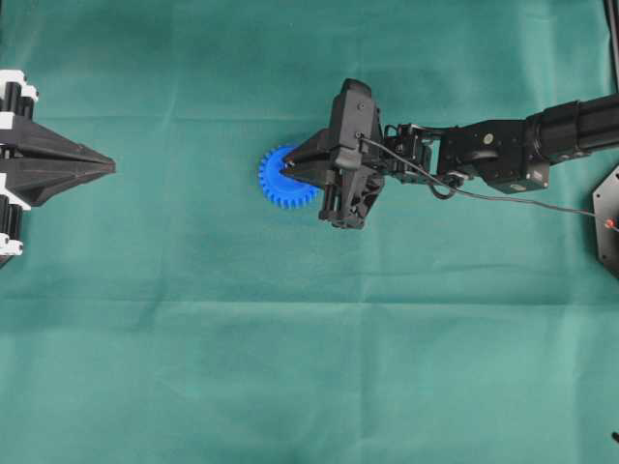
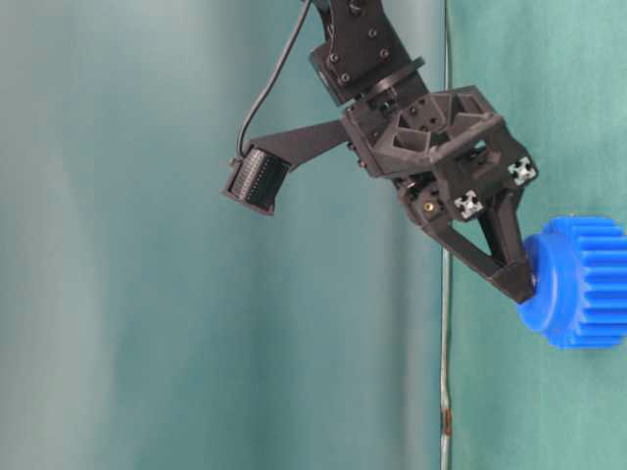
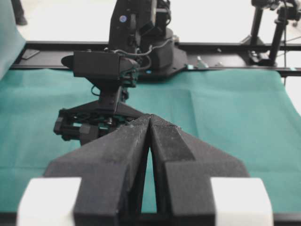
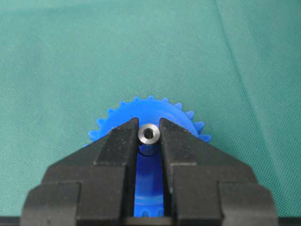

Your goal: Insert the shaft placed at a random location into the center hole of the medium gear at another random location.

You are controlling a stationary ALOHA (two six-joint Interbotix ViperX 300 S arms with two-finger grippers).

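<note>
The blue medium gear (image 1: 279,184) lies flat on the green cloth just left of centre. My right gripper (image 1: 287,171) reaches in from the right, its fingertips over the gear's middle, shut on the shaft (image 4: 149,133). The silvery pin stands on end between the black fingers (image 4: 117,146), its hollow shiny top facing the wrist camera, with the gear (image 4: 155,109) beneath. From table level the right gripper (image 2: 524,284) meets the raised hub of the gear (image 2: 583,284). The center hole is hidden under pin and fingers. My left gripper (image 1: 108,168) rests far left, shut and empty (image 3: 149,117).
Green cloth (image 1: 309,367) covers the whole table. A black cable (image 1: 522,198) trails from the right wrist to a black base plate (image 1: 609,222) at the right edge. The right arm's body (image 3: 101,66) and a black frame rail (image 3: 221,47) show beyond the left gripper.
</note>
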